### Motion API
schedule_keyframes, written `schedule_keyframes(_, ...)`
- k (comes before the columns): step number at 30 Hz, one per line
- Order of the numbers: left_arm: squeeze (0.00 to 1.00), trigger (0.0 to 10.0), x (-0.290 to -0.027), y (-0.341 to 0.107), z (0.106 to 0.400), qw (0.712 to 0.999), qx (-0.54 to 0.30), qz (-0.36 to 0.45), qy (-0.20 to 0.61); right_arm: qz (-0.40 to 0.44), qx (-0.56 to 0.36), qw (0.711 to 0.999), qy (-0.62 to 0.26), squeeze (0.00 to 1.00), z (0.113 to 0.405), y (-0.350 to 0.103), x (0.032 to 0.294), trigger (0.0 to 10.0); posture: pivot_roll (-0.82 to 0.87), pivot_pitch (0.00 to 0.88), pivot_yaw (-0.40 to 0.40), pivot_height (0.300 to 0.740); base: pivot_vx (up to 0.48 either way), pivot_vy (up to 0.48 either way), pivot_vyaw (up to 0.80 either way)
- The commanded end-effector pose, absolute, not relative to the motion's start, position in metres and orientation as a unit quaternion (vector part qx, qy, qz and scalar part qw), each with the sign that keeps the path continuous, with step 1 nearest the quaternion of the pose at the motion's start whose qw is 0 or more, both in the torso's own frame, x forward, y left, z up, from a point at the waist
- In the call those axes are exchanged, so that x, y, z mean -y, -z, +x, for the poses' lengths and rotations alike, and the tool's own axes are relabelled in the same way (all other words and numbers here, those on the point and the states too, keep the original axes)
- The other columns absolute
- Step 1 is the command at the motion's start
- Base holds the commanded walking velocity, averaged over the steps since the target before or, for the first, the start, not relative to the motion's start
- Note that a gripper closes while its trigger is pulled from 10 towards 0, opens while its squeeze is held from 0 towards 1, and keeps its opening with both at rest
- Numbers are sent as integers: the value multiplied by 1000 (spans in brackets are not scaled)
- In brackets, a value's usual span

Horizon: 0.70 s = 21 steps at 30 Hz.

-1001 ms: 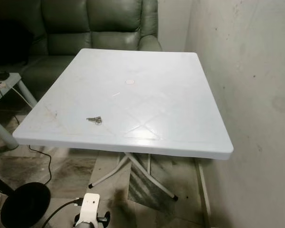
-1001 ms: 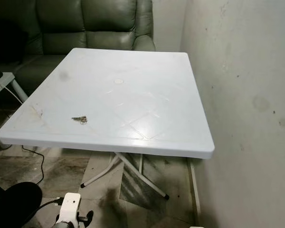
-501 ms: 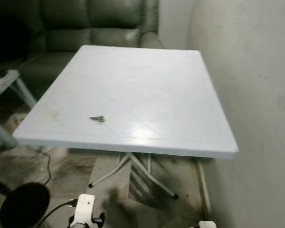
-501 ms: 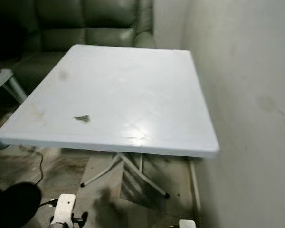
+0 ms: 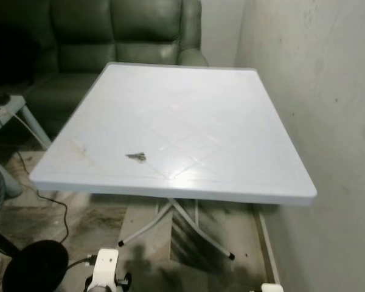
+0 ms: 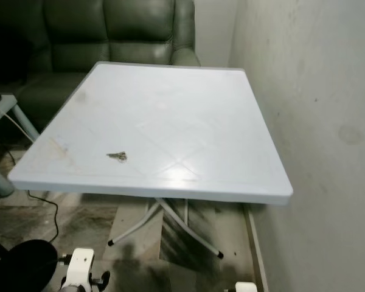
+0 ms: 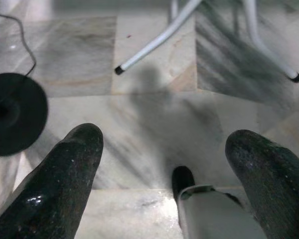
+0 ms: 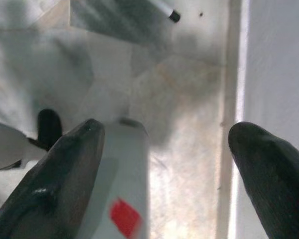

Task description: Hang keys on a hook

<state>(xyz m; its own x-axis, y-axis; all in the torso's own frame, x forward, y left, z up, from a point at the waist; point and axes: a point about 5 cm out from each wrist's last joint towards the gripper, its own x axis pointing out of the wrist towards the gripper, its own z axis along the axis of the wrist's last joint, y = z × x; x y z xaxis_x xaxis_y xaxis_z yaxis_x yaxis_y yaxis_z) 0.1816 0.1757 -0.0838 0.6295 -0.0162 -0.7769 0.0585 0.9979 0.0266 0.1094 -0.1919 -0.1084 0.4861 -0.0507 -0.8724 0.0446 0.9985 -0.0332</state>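
Observation:
A small bunch of keys (image 5: 136,157) lies on the white plastic table (image 5: 231,121), near its front left part. The same keys (image 6: 117,156) appear in the right eye view. Both arms hang low below the table's front edge. In the left wrist view my left gripper (image 7: 164,164) is open, its black fingers (image 7: 65,174) spread above the marble floor with nothing between them. My right gripper (image 8: 164,154) is likewise open over the floor beside the wall, holding nothing.
A pale wall (image 5: 328,91) runs close along the table's right side. A dark green sofa (image 5: 109,30) stands behind the table. At the left are a small side table (image 5: 6,112), a cable and a black round base (image 5: 33,267). White table legs (image 5: 170,222) cross underneath.
The camera has shifted, so the table and keys sit slightly further right in the picture. The blur of half a second ago is gone. The keys lie where they were on the table.

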Motion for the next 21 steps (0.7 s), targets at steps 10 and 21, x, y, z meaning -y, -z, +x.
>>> schedule_keyframes(10,0,10000,-174,86,177,898,-438,24,24,7,-535,844,25,0,93,114,187,10000,-34,0,2,732,0,480,0)
schedule_keyframes(21,0,10000,-175,87,176,898,-439,23,23,68,-494,865,58,0,103,109,191,10000,-30,0,2,732,0,480,0)
